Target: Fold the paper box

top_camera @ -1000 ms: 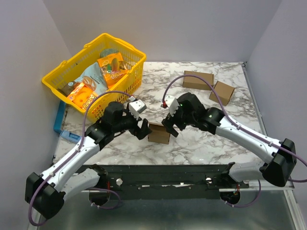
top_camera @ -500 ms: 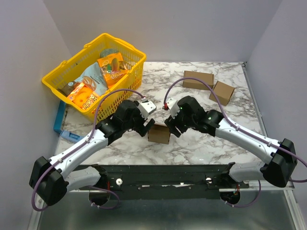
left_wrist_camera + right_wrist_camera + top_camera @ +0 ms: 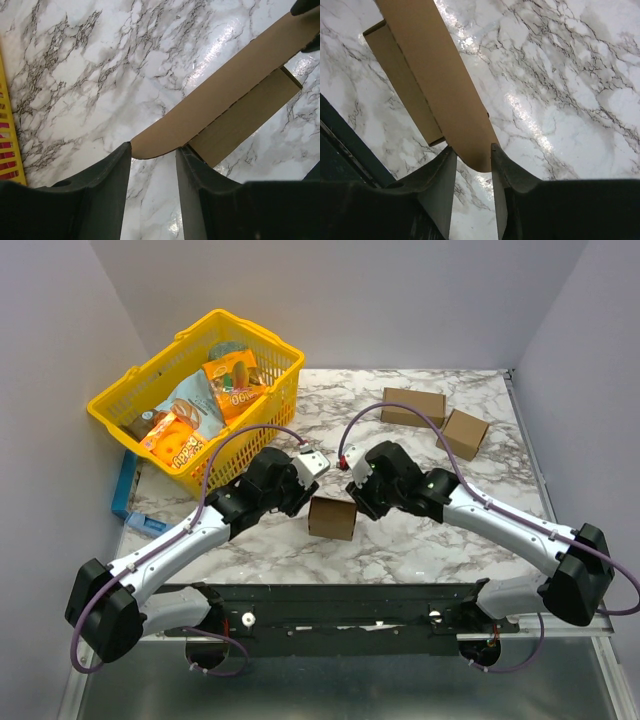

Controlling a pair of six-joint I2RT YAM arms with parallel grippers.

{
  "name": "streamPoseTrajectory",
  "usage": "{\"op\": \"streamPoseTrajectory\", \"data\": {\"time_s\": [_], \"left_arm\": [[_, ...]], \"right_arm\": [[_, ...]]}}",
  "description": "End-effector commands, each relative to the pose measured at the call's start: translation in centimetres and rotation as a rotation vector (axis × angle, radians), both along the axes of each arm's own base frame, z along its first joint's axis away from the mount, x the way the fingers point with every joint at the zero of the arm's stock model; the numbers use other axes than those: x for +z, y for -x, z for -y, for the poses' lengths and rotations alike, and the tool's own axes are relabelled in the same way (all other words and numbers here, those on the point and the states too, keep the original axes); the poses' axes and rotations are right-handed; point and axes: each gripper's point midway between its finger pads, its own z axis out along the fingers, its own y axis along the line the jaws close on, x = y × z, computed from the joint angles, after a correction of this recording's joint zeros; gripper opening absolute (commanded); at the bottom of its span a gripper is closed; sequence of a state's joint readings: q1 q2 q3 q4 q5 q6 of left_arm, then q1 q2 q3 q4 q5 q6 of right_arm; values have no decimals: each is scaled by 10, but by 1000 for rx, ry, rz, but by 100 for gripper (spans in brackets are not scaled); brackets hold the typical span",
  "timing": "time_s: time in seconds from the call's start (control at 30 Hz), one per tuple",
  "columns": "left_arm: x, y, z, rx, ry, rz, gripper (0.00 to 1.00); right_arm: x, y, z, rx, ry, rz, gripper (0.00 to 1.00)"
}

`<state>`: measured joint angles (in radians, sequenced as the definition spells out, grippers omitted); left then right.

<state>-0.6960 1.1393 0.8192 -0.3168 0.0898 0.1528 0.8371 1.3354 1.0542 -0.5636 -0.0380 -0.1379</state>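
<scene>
1. The paper box is pictured near the middle of the marble table, between the left gripper and the right gripper.
2. Its rounded flap ends are straddled by their narrowly parted fingers; whether either is clenched cannot be told.

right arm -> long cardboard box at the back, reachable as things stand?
Likely yes: only bare marble tabletop lies between the right gripper and the long cardboard box. But the paper box flap sits between its fingers, so that comes free first.
</scene>
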Motion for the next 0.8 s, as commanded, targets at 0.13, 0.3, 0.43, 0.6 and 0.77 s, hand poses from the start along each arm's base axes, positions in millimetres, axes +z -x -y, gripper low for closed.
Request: {"op": "streamPoseTrajectory", "data": {"time_s": [0.13, 0.3, 0.43, 0.6, 0.77], "left_arm": [[2, 0, 9, -17, 14, -4, 38], [-3, 3, 14, -31, 16, -29, 25], [-7, 4, 19, -17, 34, -61, 16], [-9, -5, 16, 64, 36, -68, 0], [-5, -11, 18, 141, 65, -104, 0]], "right_arm": [[0, -5, 2, -27, 15, 11, 29], [0, -8, 5, -44, 28, 25, 22], [-1, -11, 6, -64, 49, 47, 18], [-2, -13, 6, -79, 57, 61, 11], [0, -16, 7, -99, 64, 81, 6]]}}
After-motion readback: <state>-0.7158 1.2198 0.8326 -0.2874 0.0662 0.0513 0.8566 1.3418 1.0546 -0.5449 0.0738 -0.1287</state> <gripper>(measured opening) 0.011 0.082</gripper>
